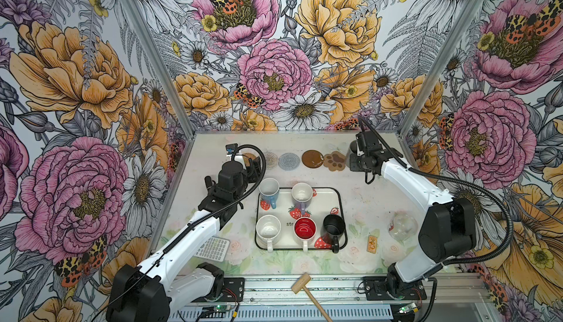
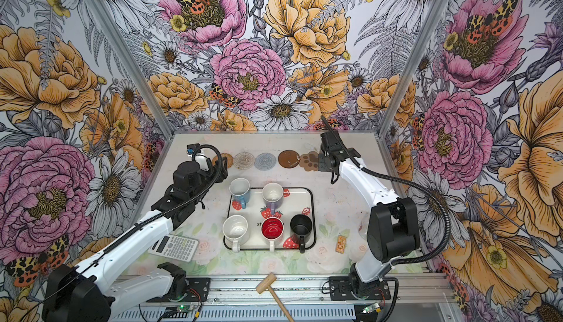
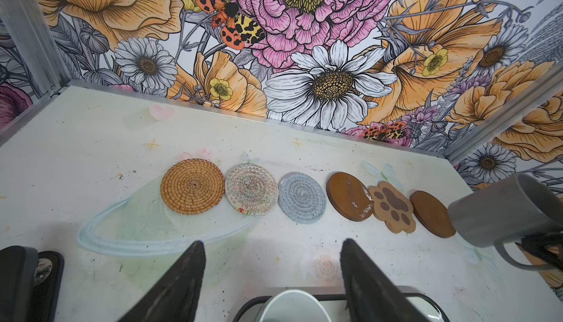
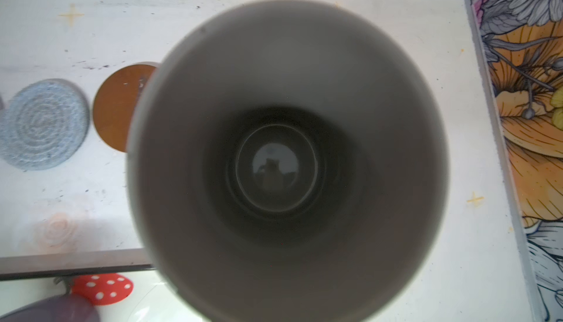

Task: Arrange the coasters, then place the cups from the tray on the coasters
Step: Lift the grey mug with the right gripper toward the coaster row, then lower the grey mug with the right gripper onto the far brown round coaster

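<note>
Level the grey mug (image 3: 502, 210) (tilted, hanging just past the paw mat (image 3: 393, 207)), pinched by its handle in the tightly closed right gripper (image 3: 540, 244), then lower squarely onto the brown disc (image 3: 431, 213) just beside that mat. Leave the left gripper (image 3: 272, 274), wide open and empty, well off.

The woven coaster (image 3: 192, 186) was tan, the zigzag coaster (image 3: 251, 189) beige, the coiled coaster (image 3: 301, 197) grey-blue, the paw coaster (image 3: 393, 207) tan with darker pads. The plain mug (image 3: 502, 210) was grey. The tray (image 1: 324, 198) was cream, black-rimmed, with red strawberries; a tray mug (image 1: 300, 206) seemed lavender outside.
</note>
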